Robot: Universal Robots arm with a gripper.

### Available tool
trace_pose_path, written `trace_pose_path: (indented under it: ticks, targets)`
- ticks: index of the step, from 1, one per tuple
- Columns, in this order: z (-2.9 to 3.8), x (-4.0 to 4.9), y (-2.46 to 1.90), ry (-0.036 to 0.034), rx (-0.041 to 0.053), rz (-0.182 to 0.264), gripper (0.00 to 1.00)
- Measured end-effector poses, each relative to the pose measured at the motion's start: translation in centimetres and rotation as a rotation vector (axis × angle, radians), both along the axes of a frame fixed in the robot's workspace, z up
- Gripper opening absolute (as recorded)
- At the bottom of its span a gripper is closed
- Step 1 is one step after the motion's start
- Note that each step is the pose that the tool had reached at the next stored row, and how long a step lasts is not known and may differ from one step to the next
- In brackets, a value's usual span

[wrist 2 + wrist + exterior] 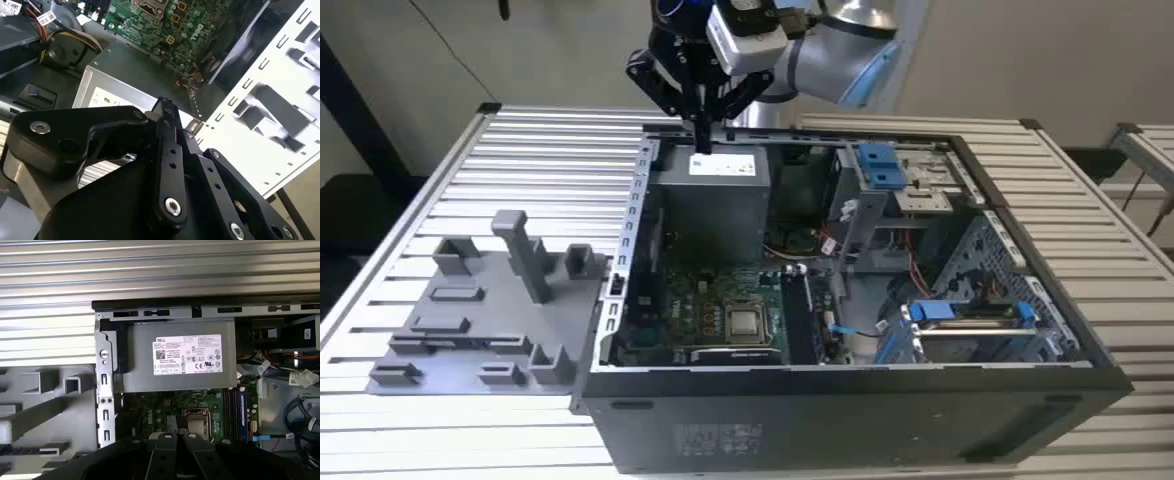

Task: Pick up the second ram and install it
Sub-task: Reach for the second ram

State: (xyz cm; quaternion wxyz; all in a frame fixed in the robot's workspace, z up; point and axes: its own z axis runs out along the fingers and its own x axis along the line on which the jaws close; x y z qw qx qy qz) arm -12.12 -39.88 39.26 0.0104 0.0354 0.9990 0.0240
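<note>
My gripper (704,135) hangs above the grey power supply (710,195) at the back of the open computer case (854,390). Its black fingers (167,117) are pressed together and hold nothing, so it is shut. In the first wrist view the fingertips (172,426) sit over the green motherboard (150,412), near the processor socket (196,422). Thin dark strips stand in the memory slots (233,407) beside the socket, also seen as memory slots (805,315) in the exterior view. I cannot tell whether one of them is the second ram.
A grey slotted holder tray (467,320) lies on the ribbed metal table (547,160) at the exterior view's left of the case. Blue drive brackets (881,165), cables and a drive cage (974,320) crowd the case's other side.
</note>
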Motion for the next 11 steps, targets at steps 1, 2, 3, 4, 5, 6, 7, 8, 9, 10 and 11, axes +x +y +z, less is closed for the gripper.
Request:
trace_pose_path:
  ticks: [1,2,3,4,5,6,7,8,9,10,11]
  targets:
    - [0.00,0.00,0.00,0.0000,0.0000,0.000,0.11]
    - [0.00,0.00,0.00,0.0000,0.0000,0.000,0.11]
    - [0.00,0.00,0.00,0.0000,0.0000,0.000,0.11]
    - [0.00,0.00,0.00,0.0000,0.0000,0.000,0.11]
    - [0.00,-0.01,0.00,0.0000,0.0000,0.000,0.11]
    - [0.00,-0.02,0.00,0.0000,0.0000,0.000,0.11]
    - [0.00,-0.03,0.00,0.0000,0.0000,0.000,0.11]
    - [0.00,-0.04,0.00,0.0000,0.0000,0.000,0.11]
    - [0.00,-0.04,0.00,0.0000,0.0000,0.000,0.11]
    - [0.00,-0.05,0.00,0.0000,0.0000,0.000,0.11]
    - [0.00,-0.06,0.00,0.0000,0.0000,0.000,0.11]
